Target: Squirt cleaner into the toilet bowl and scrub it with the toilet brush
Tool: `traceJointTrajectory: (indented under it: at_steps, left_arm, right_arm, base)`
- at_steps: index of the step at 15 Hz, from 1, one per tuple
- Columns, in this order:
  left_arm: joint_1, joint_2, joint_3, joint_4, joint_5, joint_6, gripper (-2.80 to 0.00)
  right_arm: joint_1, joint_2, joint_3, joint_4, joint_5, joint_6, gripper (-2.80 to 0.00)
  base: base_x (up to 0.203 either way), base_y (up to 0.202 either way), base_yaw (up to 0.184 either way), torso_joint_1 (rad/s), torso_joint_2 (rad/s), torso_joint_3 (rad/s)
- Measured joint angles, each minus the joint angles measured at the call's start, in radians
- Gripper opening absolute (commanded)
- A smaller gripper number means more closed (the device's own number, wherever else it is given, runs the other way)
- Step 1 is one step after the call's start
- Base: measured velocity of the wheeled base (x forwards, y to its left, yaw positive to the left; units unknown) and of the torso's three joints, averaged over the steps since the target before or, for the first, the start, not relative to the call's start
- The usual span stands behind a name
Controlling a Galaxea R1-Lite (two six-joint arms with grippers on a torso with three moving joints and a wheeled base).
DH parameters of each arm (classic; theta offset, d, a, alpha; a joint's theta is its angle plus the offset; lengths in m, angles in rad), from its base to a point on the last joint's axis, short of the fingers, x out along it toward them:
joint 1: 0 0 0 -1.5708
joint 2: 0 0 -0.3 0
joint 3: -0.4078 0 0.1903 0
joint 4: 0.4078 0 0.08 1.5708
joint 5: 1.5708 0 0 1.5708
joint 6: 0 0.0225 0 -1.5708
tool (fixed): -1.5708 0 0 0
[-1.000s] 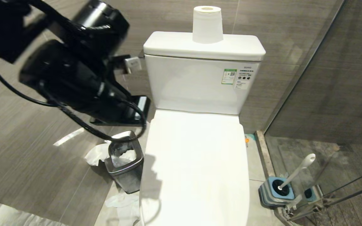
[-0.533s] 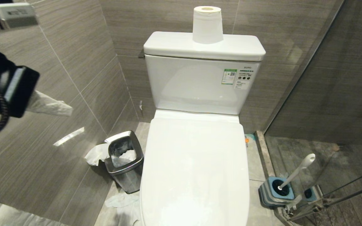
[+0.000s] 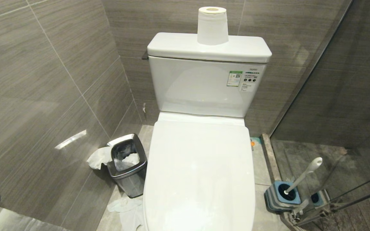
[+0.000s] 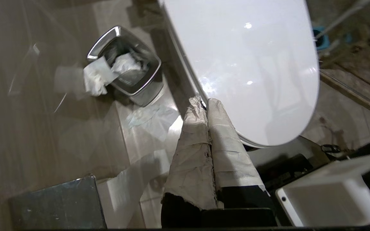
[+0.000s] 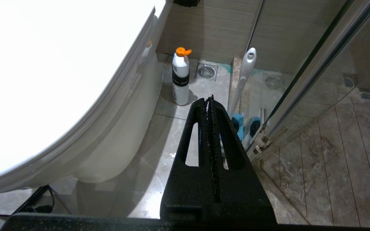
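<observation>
The toilet bowl [image 3: 204, 89] stands in the middle with its white lid [image 3: 201, 166] down, so the basin is hidden. A cleaner bottle shows on the floor by the toilet's right side. The toilet brush [image 3: 304, 174] stands slanted in its blue-and-grey holder [image 3: 276, 199] on the floor to the toilet's right; its bristle head is hidden in the holder. My left gripper [image 4: 204, 102], fingers wrapped in pale tape, is shut and empty above the front left edge of the lid [image 4: 252, 57]. My right gripper [image 5: 210, 98] is shut and empty, low beside the toilet, short of the brush handle [image 5: 246, 69].
A white bottle with an orange cap [image 5: 180, 77] stands on the floor by the toilet's right side. A steel-rimmed bin [image 3: 127, 166] with tissue sits left of the toilet. A toilet roll [image 3: 212, 25] is on the tank. A glass shower partition [image 3: 332, 96] bounds the right side.
My left arm, which filled the upper left of the head view, has swung out past the left edge and no longer shows there. Nothing else has moved.
</observation>
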Motion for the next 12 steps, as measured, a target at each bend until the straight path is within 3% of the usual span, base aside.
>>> traceJointTrajectory:
  at_steps: [2, 3, 6, 8, 10, 12]
  left_arm:
    - [0.002, -0.07, 0.065, -0.051, -0.089, 0.046, -2.8]
    - [0.001, -0.094, 0.081, -0.058, -0.077, 0.051, -2.8]
    - [-0.053, -0.136, 0.092, -0.063, 0.122, 0.054, -2.8]
    - [-0.047, -0.162, 0.085, -0.064, 0.237, 0.047, -2.8]
    - [0.001, -0.2, 0.081, -0.065, 0.229, 0.048, -2.8]
    - [0.055, -0.254, 0.084, -0.083, 0.129, 0.066, -2.8]
  right_arm:
    - [0.0, 0.0, 0.0, 0.0, 0.0, 0.0, -2.8]
    - [0.0, 0.0, 0.0, 0.0, 0.0, 0.0, -2.8]
    - [0.0, 0.0, 0.0, 0.0, 0.0, 0.0, -2.8]
    - [0.0, 0.0, 0.0, 0.0, 0.0, 0.0, -2.8]
    - [0.0, 0.0, 0.0, 0.0, 0.0, 0.0, -2.8]
    - [0.0, 0.0, 0.0, 0.0, 0.0, 0.0, -2.8]
  base:
    - [0.0, 0.0, 0.0, 0.0, 0.0, 0.0]
    - [0.0, 0.0, 0.0, 0.0, 0.0, 0.0]
    - [0.0, 0.0, 0.0, 0.0, 0.0, 0.0]
    - [0.0, 0.0, 0.0, 0.0, 0.0, 0.0]
    - [0.0, 0.0, 0.0, 0.0, 0.0, 0.0]
    - [0.0, 0.0, 0.0, 0.0, 0.0, 0.0]
